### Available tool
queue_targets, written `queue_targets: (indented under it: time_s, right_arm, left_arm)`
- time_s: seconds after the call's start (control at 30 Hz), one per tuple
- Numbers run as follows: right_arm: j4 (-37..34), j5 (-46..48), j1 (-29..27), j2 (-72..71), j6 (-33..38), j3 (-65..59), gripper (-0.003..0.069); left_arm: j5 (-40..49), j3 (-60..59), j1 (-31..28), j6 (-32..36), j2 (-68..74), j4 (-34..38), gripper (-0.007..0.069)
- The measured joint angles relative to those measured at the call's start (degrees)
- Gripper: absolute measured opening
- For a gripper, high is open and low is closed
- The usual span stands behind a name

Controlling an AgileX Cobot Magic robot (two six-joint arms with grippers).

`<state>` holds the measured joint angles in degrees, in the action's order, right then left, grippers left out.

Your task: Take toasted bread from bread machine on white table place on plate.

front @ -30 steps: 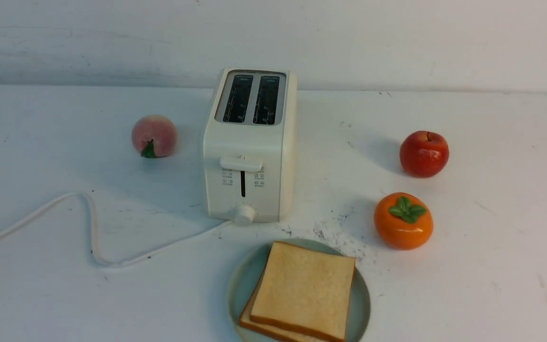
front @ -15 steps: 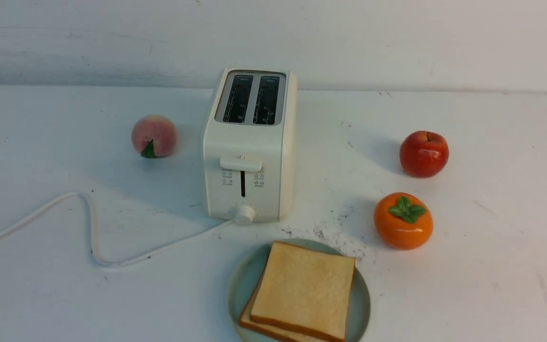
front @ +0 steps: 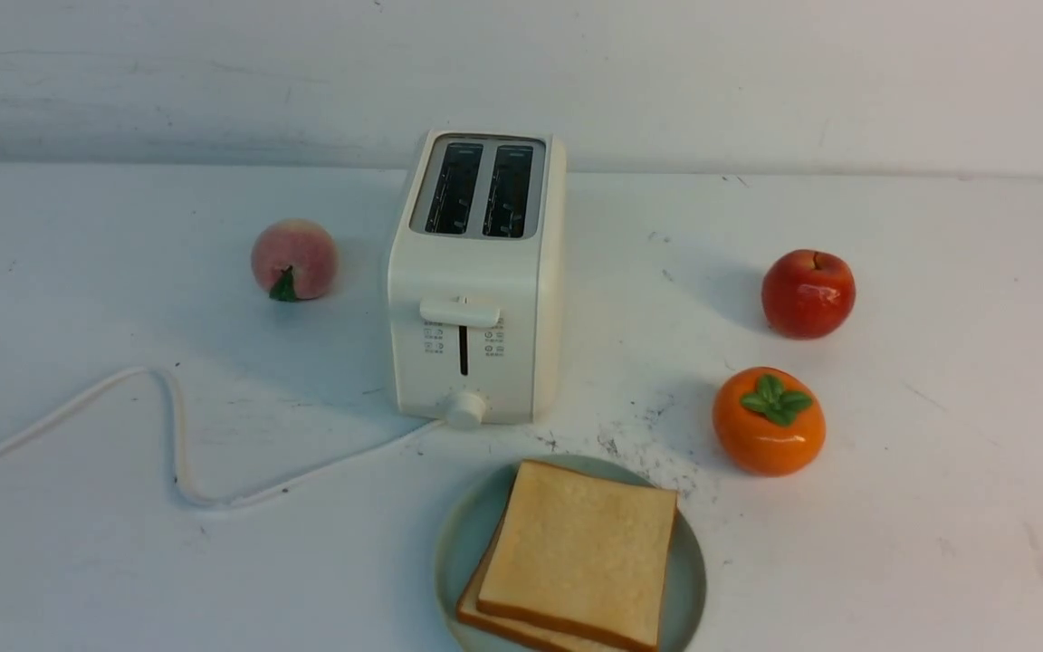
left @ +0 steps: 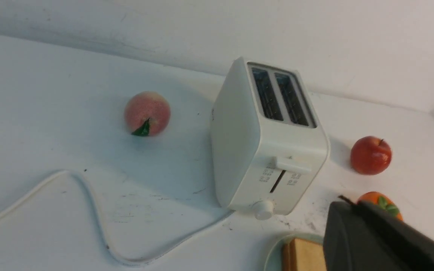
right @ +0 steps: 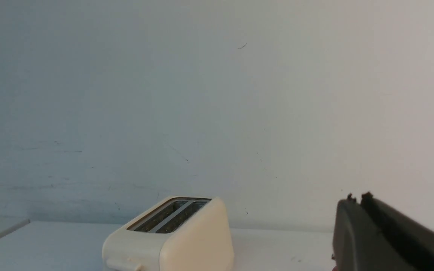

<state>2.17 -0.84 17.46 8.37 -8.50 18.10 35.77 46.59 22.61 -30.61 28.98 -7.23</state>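
Observation:
Two slices of toasted bread [front: 578, 554] lie stacked on the pale green plate [front: 460, 543] at the front of the white table [front: 938, 507]. Behind the plate stands the cream bread machine [front: 476, 281] with both dark slots empty. Neither arm shows in the front view. In the left wrist view my left gripper [left: 347, 203] is shut and empty, held high, with the plate's rim [left: 273, 256] and bread [left: 303, 256] at the picture's lower edge. My right gripper [right: 356, 199] is shut and empty, held above the table, with the bread machine [right: 175, 237] seen far off.
A peach [front: 293, 259] sits left of the bread machine. A red apple [front: 808, 293] and an orange persimmon [front: 769, 421] sit to its right. The white cord [front: 168, 435] loops across the table's left half. A white wall [front: 757, 81] closes the back.
The dark left arm at the front view's left edge has drawn back out of the picture. A dark bit at the top right corner is also gone. Bread, plate and bread machine are unmoved.

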Motion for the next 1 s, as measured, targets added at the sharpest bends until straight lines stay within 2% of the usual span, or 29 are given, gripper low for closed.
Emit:
queue_targets:
  time_s: [0.27, 0.6, 0.77, 0.87, 1.0]
  right_arm:
    - [0.0, 0.0, 0.0, 0.0, 0.0, 0.0, 0.0022]
    - [0.0, 0.07, 0.0, 0.0, 0.0, 0.0, 0.0032]
    - [0.0, 0.07, 0.0, -0.06, 0.0, 0.0, 0.0033]
    - [0.0, 0.07, 0.0, -0.11, 0.0, 0.0, 0.0033]
    - [0.0, 0.07, 0.0, -0.29, 0.0, 0.0, 0.0043]
  left_arm:
    - [-2.05, -2.6, 0.0, 0.0, -1.93, 4.47, -0.0006]
    - [-1.99, -2.71, 0.0, 1.14, -1.77, 1.86, -0.0001]
    - [-6.6, -8.07, -0.83, 1.54, -3.54, 0.78, 0.0001]
    - [-12.3, -16.4, -4.48, 2.41, -7.85, 1.54, 0.0003]
    - [-21.61, -33.43, -13.88, 6.64, -19.2, 6.4, 0.0007]
